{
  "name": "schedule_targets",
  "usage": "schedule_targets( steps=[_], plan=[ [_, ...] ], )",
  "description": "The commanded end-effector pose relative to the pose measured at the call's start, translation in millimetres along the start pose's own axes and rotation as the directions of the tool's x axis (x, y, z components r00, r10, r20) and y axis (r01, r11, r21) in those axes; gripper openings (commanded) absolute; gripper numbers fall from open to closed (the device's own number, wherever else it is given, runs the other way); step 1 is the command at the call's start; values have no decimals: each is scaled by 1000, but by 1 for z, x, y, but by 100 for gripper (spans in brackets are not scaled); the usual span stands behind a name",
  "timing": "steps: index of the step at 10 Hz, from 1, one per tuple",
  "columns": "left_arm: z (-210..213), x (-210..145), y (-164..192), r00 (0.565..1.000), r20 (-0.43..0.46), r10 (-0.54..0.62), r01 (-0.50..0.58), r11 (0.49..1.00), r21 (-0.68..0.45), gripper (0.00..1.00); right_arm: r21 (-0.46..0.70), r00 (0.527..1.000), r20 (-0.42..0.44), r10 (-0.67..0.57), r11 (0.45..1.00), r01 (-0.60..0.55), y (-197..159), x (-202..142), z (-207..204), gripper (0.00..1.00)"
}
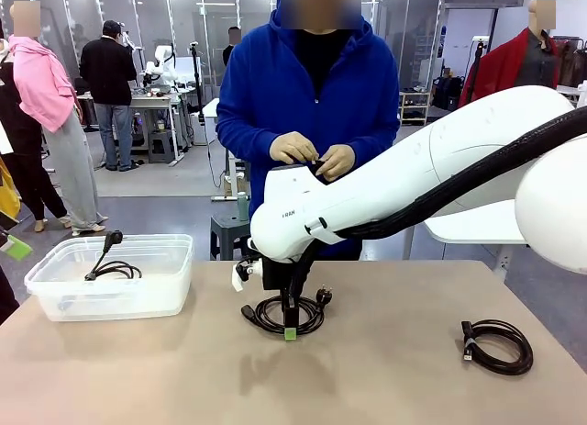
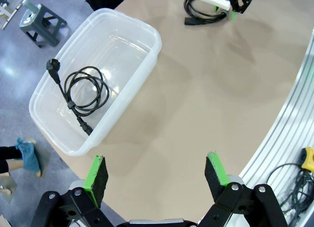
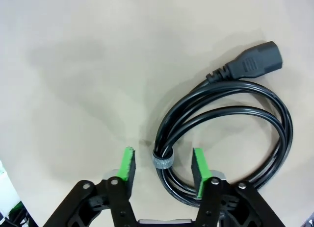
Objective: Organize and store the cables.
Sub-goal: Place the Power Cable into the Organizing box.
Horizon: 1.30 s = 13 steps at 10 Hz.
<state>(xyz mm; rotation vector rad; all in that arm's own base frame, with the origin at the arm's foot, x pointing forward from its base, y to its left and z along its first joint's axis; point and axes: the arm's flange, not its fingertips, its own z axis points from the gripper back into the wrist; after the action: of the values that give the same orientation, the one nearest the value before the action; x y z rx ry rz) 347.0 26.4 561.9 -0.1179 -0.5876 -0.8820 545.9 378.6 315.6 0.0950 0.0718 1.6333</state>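
You are about a third of the way through, judging by what lies where: one coiled cable (image 2: 72, 104) sits in the clear plastic bin (image 2: 147, 36) at the left end of the counter (image 1: 385, 370), and two lie outside it. The right gripper (image 3: 163, 153) is down over the middle coil (image 3: 164, 141). Its fingers are parted, one on either side of the grey strap (image 3: 163, 162) that binds the loops, so nothing is gripped. A third coil (image 1: 469, 342) lies untouched near the counter's right edge, well apart. The left gripper (image 2: 155, 158) hangs above bare counter just beside the bin, fingers spread wide and empty. The person across the counter has both hands (image 1: 312, 154) together on something small and dark; you cannot tell whether it is another cable.
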Motion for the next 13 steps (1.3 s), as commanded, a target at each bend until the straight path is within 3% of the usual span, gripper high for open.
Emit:
schedule_targets(
  steps=[1, 3, 13],
  plan=[
    [1, 1, -1, 1000, -6, -3, 3, 1000, 8, 100, -2, 1000, 27, -1, 1000, 1, 12, -9, 17, 100],
    [1, 1, -1, 1000, -6, -3, 3, 1000, 8, 100, -47, 998, 58, -20, 999, 22, 18, -17, 37, 97],
    [1, 1, -1, 1000, -6, -3, 3, 1000, 8, 100, -121, 993, 61, -106, 986, 112, 40, -49, 81, 100]
  ],
)
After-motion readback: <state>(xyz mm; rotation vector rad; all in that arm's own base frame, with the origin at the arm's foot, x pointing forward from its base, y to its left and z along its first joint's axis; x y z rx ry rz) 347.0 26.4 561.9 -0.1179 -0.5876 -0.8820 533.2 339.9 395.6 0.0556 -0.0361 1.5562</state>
